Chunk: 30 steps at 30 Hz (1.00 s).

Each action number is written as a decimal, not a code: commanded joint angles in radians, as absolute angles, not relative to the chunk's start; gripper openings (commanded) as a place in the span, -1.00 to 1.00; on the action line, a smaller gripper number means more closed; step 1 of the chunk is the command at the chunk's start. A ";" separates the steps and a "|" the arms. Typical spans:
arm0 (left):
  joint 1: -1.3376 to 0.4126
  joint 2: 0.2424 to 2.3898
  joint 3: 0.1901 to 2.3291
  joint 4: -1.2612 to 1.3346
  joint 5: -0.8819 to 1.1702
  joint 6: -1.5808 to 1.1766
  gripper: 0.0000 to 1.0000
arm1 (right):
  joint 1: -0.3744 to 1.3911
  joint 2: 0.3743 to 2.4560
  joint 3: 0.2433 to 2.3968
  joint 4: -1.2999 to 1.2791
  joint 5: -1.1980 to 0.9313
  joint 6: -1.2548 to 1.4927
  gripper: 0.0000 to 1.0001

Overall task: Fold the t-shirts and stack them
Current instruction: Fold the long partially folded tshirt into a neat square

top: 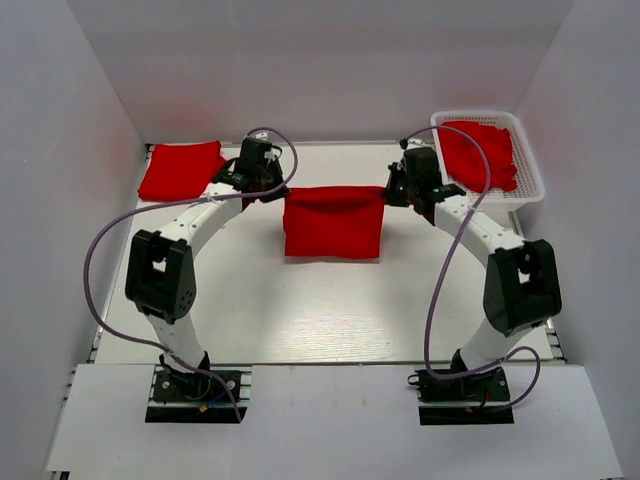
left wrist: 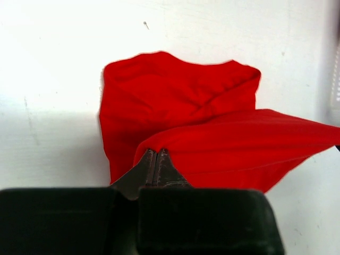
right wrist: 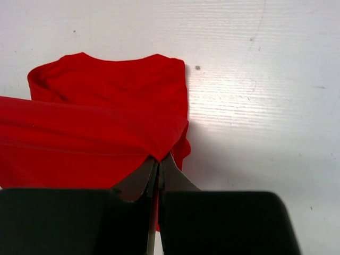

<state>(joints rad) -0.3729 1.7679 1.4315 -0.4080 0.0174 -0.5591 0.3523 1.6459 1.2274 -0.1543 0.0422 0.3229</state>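
Note:
A red t-shirt (top: 333, 222) hangs stretched between both grippers over the table's middle, its lower part resting on the surface. My left gripper (top: 268, 190) is shut on its left top corner, and in the left wrist view the cloth (left wrist: 212, 138) spreads right from the pinched jaws (left wrist: 156, 151). My right gripper (top: 398, 192) is shut on the right top corner; its wrist view shows the cloth (right wrist: 101, 127) running left from the jaws (right wrist: 159, 158). A folded red t-shirt (top: 180, 170) lies at the back left. More red t-shirts (top: 478, 152) fill the basket.
A white mesh basket (top: 530, 185) stands at the back right corner beside the right arm. White walls close in the table on the left, back and right. Purple cables loop off both arms.

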 commanded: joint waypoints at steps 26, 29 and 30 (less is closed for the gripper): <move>-0.259 2.141 1.689 -0.261 0.118 -0.503 1.00 | 0.212 2.189 1.683 -0.093 -0.325 0.247 0.81; -0.250 2.129 1.712 -0.261 0.130 -0.466 1.00 | 0.201 2.180 1.741 -0.136 -0.351 0.219 0.81; -0.250 2.102 1.712 -0.261 0.130 -0.456 1.00 | 0.201 2.133 1.733 -0.132 -0.350 0.197 0.81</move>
